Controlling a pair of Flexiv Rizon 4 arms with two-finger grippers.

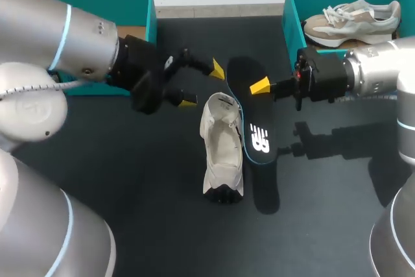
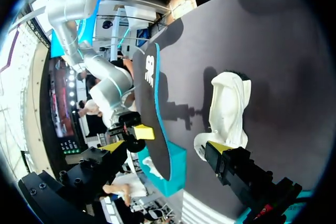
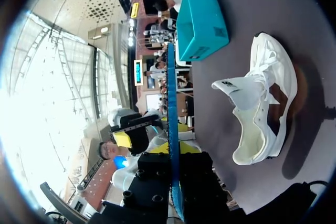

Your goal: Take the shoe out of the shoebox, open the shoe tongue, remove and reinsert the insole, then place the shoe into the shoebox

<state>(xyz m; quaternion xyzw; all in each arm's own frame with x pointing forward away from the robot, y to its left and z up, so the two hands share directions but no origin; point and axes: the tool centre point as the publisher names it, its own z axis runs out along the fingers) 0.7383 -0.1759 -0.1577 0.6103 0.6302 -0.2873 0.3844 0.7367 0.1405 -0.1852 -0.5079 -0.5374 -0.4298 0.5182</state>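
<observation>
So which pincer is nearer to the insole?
Right. The right pincer is shut on the insole, holding it flat; the left pincer is open beside it, not gripping.

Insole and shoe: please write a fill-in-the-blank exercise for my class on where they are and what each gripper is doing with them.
1. The right gripper is shut on the ___.
2. The left gripper has its fingers ___.
3. The white shoe rests on the ___, with its tongue pulled open.

Missing words: insole; open; table.
</observation>
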